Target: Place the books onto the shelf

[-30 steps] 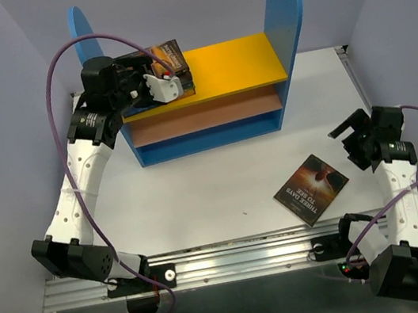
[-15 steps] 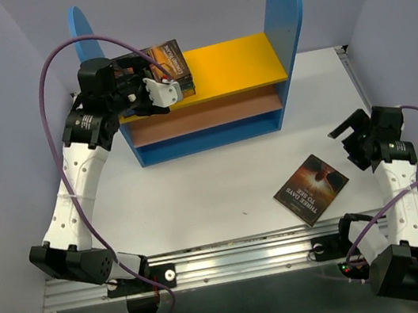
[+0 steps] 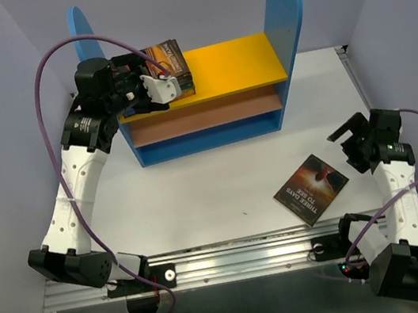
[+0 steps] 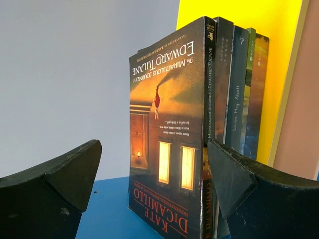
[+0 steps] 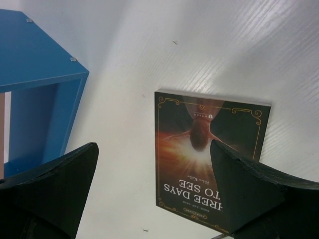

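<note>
On your left, the left gripper sits at the left end of the small shelf with tall blue round-topped side panels and a yellow upper board. Its black fingers are spread wide and clamp nothing. Between them lies the stack of thin paperbacks already on the yellow board, with the dark night-house cover outermost. One finger is very close to its spine, though you cannot tell from the wrist view whether they touch. Moving right across the white table, you find one dark paperback with a glowing orange cover, Three Days to See, lying flat and face up, well apart from the shelf. Its long axis runs on a diagonal from near-left to far-right in the overhead view. Furthest right, the right gripper hovers above the table with its fingers fully apart and empty. The flat book lies just to its left and a little nearer the arm bases. This arm is clearly the nearer one, so it should probably take the pick. You would likely turn the fingers to span the book's short side.
</note>
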Tool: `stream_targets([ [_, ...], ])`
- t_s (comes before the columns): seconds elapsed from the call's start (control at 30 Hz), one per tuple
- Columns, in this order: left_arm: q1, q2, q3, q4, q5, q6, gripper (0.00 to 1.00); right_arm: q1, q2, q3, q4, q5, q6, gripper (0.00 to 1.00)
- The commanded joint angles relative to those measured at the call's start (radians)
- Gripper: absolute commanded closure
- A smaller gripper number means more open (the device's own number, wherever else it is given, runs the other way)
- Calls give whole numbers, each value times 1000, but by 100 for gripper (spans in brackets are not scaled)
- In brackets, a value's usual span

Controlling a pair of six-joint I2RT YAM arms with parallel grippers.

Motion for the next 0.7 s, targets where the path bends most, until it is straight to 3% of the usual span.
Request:
stream_targets([
  [0.0,5,-17,-16,79,-32,-16,1,-1,-19,7,21,5,-5,0],
  [0.3,5,-11,-36,96,-71,-12,1,-1,-20,-2,20,-1,-1,0],
  [0.67,4,-127,-62,46,64,15,1,-1,-27,1,24,-22,-16,0],
])
